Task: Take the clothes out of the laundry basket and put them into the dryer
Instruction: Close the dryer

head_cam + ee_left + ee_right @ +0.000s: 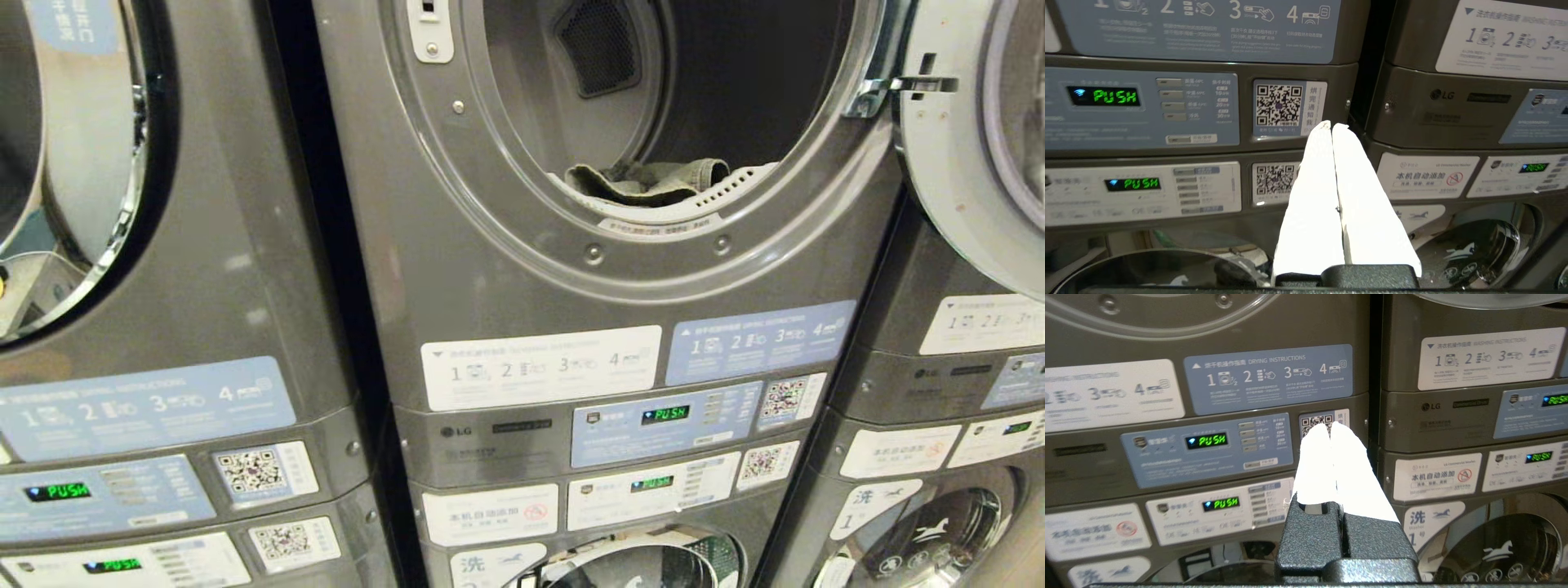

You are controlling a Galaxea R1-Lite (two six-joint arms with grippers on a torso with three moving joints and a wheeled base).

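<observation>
Presently, left hand [1329, 124]: two long white tapered fingers pressed together tip to tip, nothing between them, on a black textured mount; it points level at the control panels of the grey machines, free of contact. Right hand [1330, 425]: same white wedge-shaped fingers, likewise pressed together and empty, black pebbled housing behind; aimed at the blue panel and a QR sticker [1316, 421] on the middle machine. Neither hand shows in the head view.

Surroundings: stacked dark grey metal units, smooth painted fronts, glossy instruction stickers in white and pale blue, green lit displays [664, 414] reading PUSH. Lower units carry round glass washer doors [1502, 547] with chromed rims.

Dryer [637, 122]: upper middle unit, large circular opening with a pressed metal ring and screw heads, dark drum inside, black mesh vent [600, 45] at the back wall. Dryer door [971, 139] swung open to the right on a chrome hinge, pale round frame.

Clothes [649, 181]: one crumpled grey-green fabric piece, soft folds, lying at the drum's front lip on the white perforated lint guard [735, 186]. Laundry basket is out of sight.
</observation>
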